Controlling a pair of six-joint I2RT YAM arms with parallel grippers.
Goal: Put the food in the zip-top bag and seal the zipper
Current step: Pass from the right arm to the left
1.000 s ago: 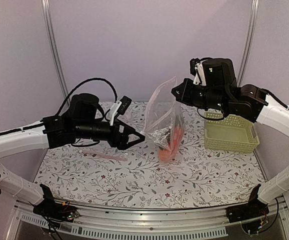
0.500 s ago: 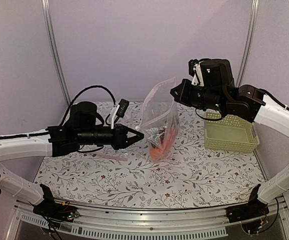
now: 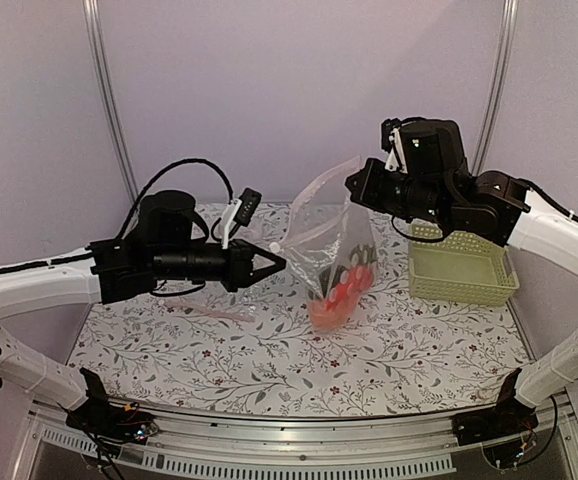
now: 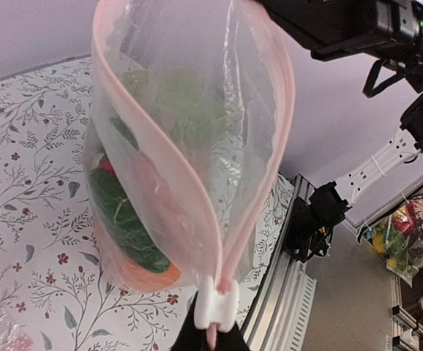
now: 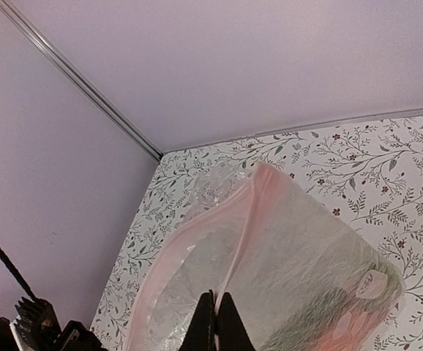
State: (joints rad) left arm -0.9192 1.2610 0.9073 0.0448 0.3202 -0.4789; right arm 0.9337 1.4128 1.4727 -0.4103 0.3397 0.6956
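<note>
The bag (image 3: 331, 235) hangs in the air just beside the basket (image 3: 461, 272), stretched between both arms. The left tool (image 3: 276, 262) is pinched tight on the zipper (image 4: 197, 219) right behind its white slider (image 4: 217, 303), and the right tool (image 5: 215, 311) is clamped on one lip of the open mouth, just short of the strip's other end, nearer the basket. The food (image 3: 341, 292) sits in the bag's bottom, orange and dark green showing through, and the mouth gapes wide above the flowered counter (image 3: 269, 355).
</note>
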